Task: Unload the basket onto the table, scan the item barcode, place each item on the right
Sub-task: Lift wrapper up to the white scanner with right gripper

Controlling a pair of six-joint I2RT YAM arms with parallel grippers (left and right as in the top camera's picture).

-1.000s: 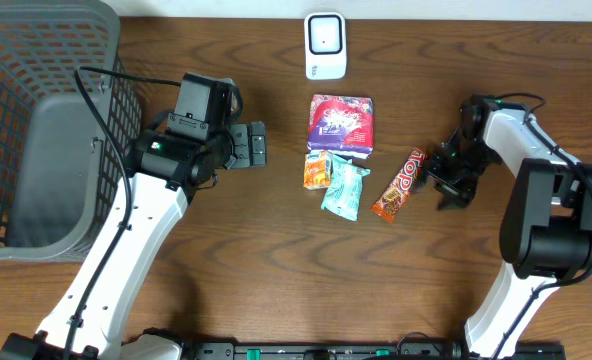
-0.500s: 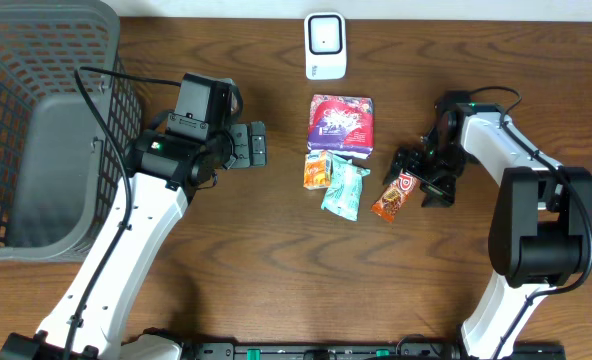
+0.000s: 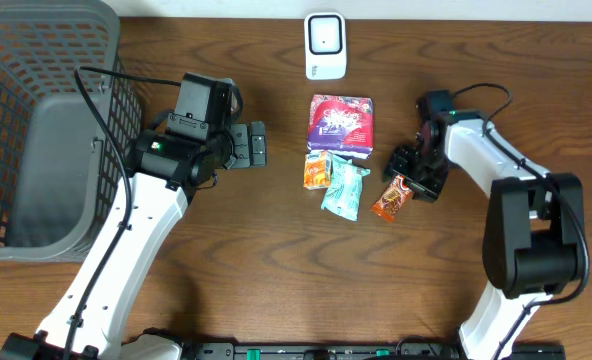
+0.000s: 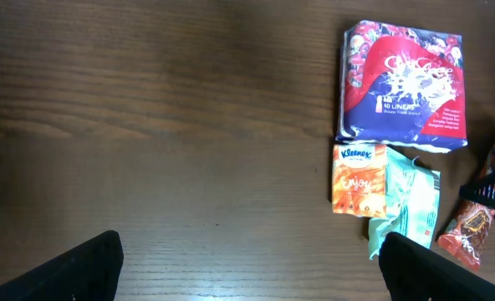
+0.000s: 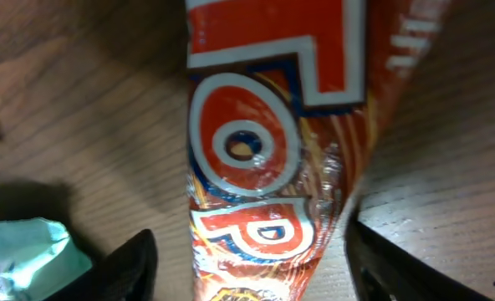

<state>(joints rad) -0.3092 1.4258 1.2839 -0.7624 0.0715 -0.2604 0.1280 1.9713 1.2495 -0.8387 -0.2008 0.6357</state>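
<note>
- Right of the desk's middle, the bar (image 3: 388,200) lies flat between the right pincer's (image 5: 252,263) parted jaws, not yet clamped.
- Risk: the glossy, tapering wrapper may squirt out as they close, and the mint pouch (image 3: 342,190) just beside could get nudged.
- The wrapper is red-orange and crinkled, with no barcode showing.
- The left pincer (image 3: 257,145) hangs wide and empty.

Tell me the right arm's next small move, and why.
Probably close the right gripper on the red snack bar. The fingers straddle the bar with a gap on each side, low over the table, so nothing is gripped yet.
</note>
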